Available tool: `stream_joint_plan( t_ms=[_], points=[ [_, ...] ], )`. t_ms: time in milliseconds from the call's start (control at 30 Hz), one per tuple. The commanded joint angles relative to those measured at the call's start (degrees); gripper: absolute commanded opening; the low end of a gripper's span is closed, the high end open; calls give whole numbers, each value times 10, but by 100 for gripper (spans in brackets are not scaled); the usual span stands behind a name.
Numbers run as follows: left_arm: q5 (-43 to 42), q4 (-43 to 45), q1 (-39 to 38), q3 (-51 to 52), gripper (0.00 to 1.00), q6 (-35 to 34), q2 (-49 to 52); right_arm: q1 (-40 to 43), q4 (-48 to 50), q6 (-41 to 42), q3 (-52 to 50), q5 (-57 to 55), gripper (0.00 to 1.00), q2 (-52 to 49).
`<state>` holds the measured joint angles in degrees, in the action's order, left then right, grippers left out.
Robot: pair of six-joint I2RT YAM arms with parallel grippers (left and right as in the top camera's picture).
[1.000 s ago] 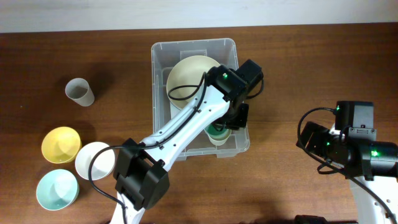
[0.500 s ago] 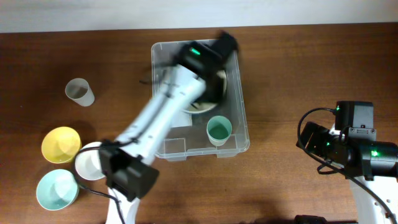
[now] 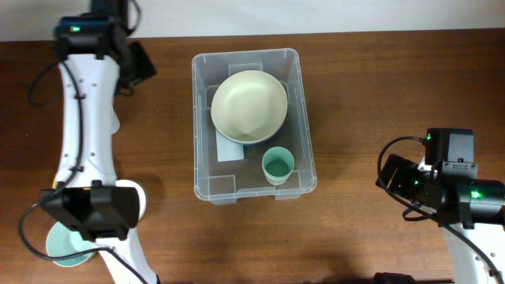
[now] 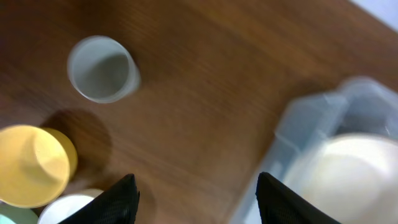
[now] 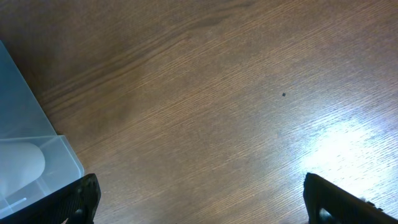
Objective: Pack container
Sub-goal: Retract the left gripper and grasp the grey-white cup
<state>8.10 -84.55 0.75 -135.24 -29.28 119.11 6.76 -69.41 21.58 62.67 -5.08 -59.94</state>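
Nearest us, at the front right of the counter (image 3: 371, 79), the right gripper (image 5: 199, 200) hung over the wood with its two fingers spread wide, holding nothing. Its wrist view caught only one corner of the container (image 3: 202, 118), at the left edge. At the front left, by the base of the left arm, we saw a teal bowl (image 3: 59, 243) and a white bowl (image 3: 139, 197), each partly hidden by the arm. Farther back, the container stood upright in the middle of the counter, well apart from both grippers. Inside it a large cream bowl (image 3: 248, 105) sat toward the far end. A small teal cup (image 3: 278, 164) stood upright just beside the bowl, near the container's front right corner, and a pale label (image 3: 227, 151) showed on the base. Farthest away, the left arm reached along the left side to the back left of the counter. There the left gripper (image 4: 198, 193) hovered with its fingers spread apart and empty. In its blurred wrist view we made out an upright grey cup (image 4: 99, 68), a yellow bowl (image 4: 34, 165) near it, and the container's edge off to the right.
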Motion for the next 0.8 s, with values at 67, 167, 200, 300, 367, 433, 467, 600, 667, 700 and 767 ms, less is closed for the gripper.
stream_joint_plan(
  t_ms=[67,167,200,300,367,433,467,600,667,700,767],
  points=[
    [9,9,54,-5,62,25,59,4,0,-3,-3,-1,100,3],
    [10,12,73,-5,62,33,91,4,0,-3,-3,-1,100,3],
    [10,13,78,-5,62,33,103,4,0,-3,-3,-1,100,3],
    [10,19,89,-5,62,37,136,4,0,-3,-3,-1,100,3],
    [10,24,96,-5,62,37,153,4,0,-3,-3,-1,100,3],
    [10,31,102,-5,63,40,167,4,0,-3,-3,-1,100,3],
    [10,34,104,-5,62,41,171,4,-1,-3,-3,-1,100,3],
    [10,54,112,-5,62,48,189,4,-2,-3,-3,-1,100,3],
    [10,62,115,-5,62,48,203,4,-2,-3,-3,-1,100,3],
    [9,64,116,-5,62,48,208,4,-2,-3,-3,-1,100,3],
    [10,69,118,-5,62,49,219,4,-2,-3,-3,-1,100,3]
  ],
)
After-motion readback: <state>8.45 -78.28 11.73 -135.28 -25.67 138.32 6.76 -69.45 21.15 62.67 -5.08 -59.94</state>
